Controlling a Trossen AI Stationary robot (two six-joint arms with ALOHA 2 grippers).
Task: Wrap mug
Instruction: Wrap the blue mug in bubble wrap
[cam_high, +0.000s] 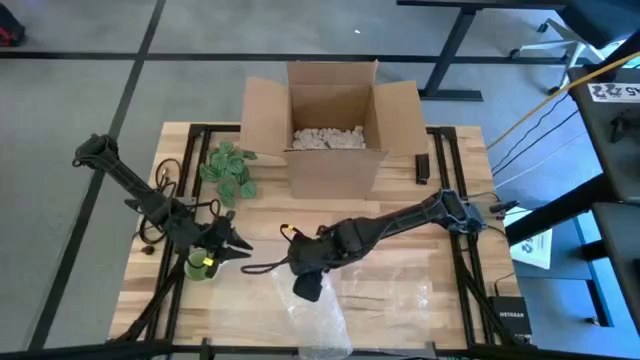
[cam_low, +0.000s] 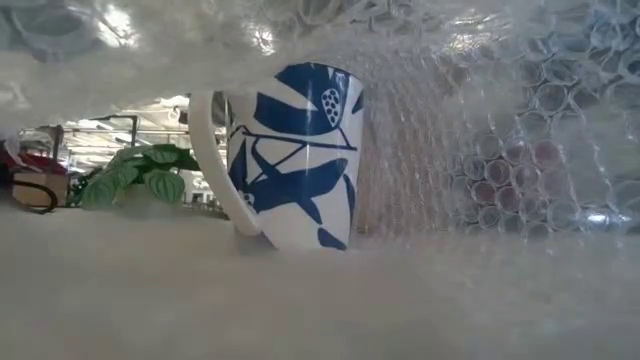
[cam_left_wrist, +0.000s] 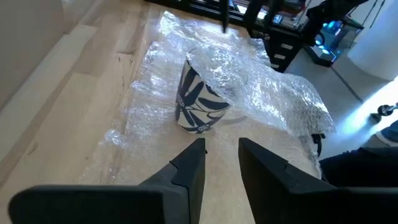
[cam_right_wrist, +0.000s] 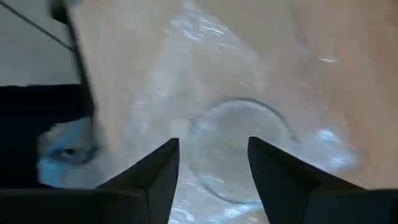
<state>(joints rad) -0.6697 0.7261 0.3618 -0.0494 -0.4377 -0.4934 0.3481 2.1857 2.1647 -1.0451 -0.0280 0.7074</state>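
A blue-and-white mug (cam_low: 285, 155) stands on a sheet of clear bubble wrap (cam_left_wrist: 273, 99) at the near edge of a pale wooden bench (cam_high: 400, 250). In the low view the mug leans a little, handle toward the plant side, with bubble wrap rising behind and over it and blurred wrap filling the foreground. In the left wrist view a fold of wrap drapes over the mug's rim and trails away across the bench, while the painted side stays uncovered.

The right gripper (cam_right_wrist: 213, 165) hangs directly above the mug, its jaws apart and empty, the wrapped rim showing as a pale ring between them. In the high view the dark right arm (cam_high: 390, 225) reaches across the bench and hides the mug from above.

The left gripper (cam_left_wrist: 221, 165) hovers beside the mug, pointing at it, jaws slightly apart and holding nothing. A strip of wrap-covered bench lies between its tips and the mug. A small yellow-green object (cam_high: 203, 265) sits on the bench just under this gripper; what it is cannot be told.

Farther from the mug, a green leafy plant (cam_high: 230, 170) lies on the bench. Beyond that stands an open cardboard box (cam_high: 335, 130) with pale packing filler (cam_high: 328, 138) inside.
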